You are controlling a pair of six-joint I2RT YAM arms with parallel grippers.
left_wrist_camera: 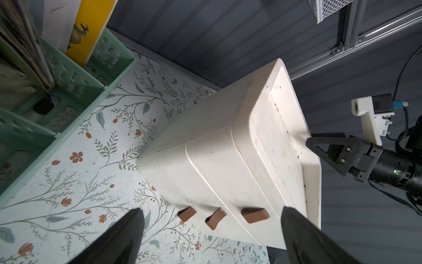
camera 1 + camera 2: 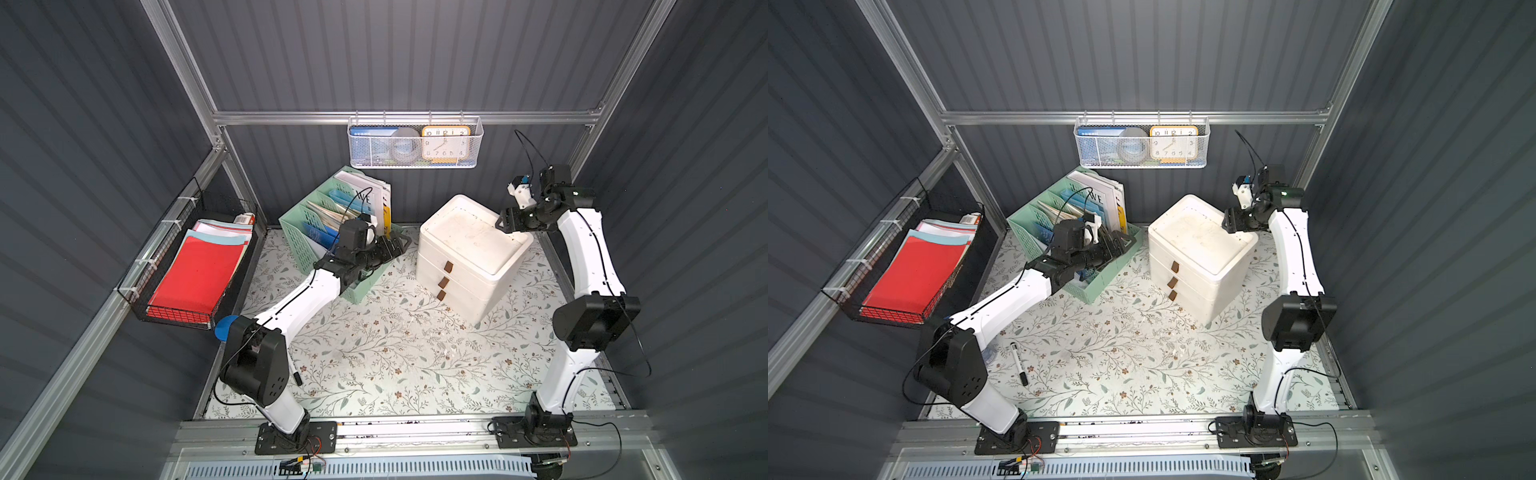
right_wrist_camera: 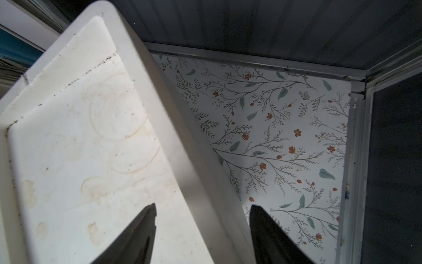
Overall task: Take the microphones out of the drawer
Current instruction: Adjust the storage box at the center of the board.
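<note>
1. The right end effector (image 3: 202, 206) is partly open at the back right edge of the white drawer unit (image 2: 469, 245). One finger (image 3: 141, 228) is over the stained top and the other is outside the raised rim, so the rim runs between them. A strip of the top shows between the inner finger and the rim, and nothing is clamped.
2. The left end effector (image 1: 211, 210) is spread wide and holds nothing. It hangs above the bench (image 2: 395, 353) just in front of the mint-green file organiser (image 2: 299, 237) and points at the front of the drawer unit.
3. In the left wrist view, the three brown pull tabs (image 1: 254, 214) lie between that end effector's fingers but apart from them.
4. All three drawers are pushed in flush. The microphone cannot be seen in any view, so which drawer holds it cannot be told.
5. In a top view, a marker pen (image 2: 1019, 363) lies on the floral bench beside the left arm's base.
6. A white mesh basket (image 2: 415, 163) with an orange clock (image 2: 445, 143) in it hangs on the back rail.
7. A black wire tray (image 2: 166, 313) of red paper hangs on the left wall.
</note>
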